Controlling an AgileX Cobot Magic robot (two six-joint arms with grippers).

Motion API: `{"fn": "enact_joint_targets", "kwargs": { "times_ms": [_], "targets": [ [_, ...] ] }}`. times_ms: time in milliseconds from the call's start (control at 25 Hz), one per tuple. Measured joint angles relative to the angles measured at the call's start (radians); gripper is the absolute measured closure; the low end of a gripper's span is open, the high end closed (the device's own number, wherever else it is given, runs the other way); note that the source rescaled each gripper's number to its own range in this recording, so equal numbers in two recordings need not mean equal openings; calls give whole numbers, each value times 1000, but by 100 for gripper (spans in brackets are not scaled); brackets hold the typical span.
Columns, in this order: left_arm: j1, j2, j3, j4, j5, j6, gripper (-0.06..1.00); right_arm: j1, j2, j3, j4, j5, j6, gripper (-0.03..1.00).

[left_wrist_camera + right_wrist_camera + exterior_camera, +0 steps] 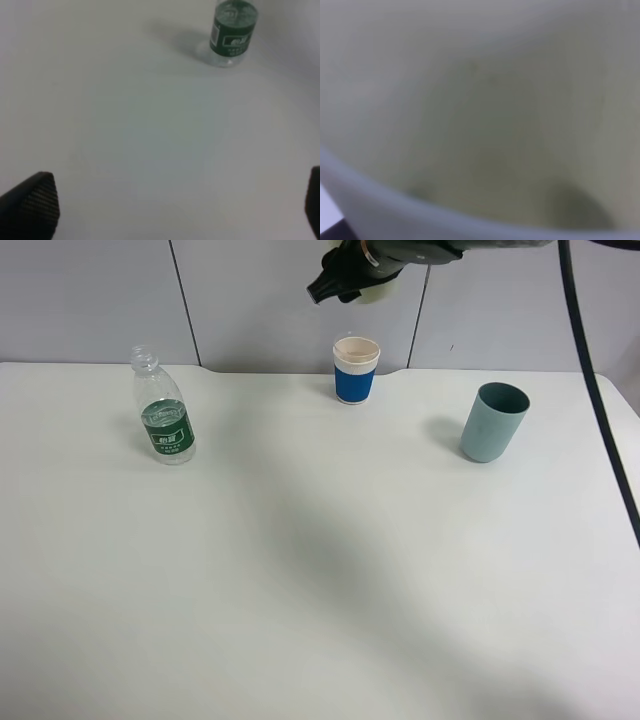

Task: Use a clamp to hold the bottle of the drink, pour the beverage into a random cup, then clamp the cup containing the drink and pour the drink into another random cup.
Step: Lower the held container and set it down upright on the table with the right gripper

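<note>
Gripping a pale cup above the blue-sleeved cup, right end effector; left end effector spread apart

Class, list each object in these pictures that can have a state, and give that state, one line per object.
bottle: upright on the table, cap off, free of any end effector.
blue-sleeved cup: upright, open top, unheld.
grey-green cup: upright, contents not visible, unheld.
pale cup: lifted above the blue-sleeved cup, carried by the right arm.
left end effector: open, empty, short of the bottle.
</note>
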Motion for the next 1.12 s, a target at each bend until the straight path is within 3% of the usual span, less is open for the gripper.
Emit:
{"fn": "enact_joint_targets", "kwargs": {
  "times_ms": [160, 280, 480, 680, 800, 1120],
  "targets": [
    [0, 0, 0, 0, 0, 0, -5, 46, -25, 0, 122, -52, -95, 97],
    [0, 0, 0, 0, 0, 0, -5, 77, -27, 0, 250, -107, -241, 97],
    [0, 0, 0, 0, 0, 0, -5, 103, -29, 11, 534, -195, -467, 97],
    [0, 0, 0, 0, 0, 0, -5, 111, -59, 160, 756, -432, -646, 97],
    [0, 0, 0, 0, 0, 0, -5, 111, -75, 291, 830, -593, -709, 97],
    [0, 0, 0, 0, 0, 0, -5, 111, -79, 625, 868, -1028, -755, 97]
  ]
}}
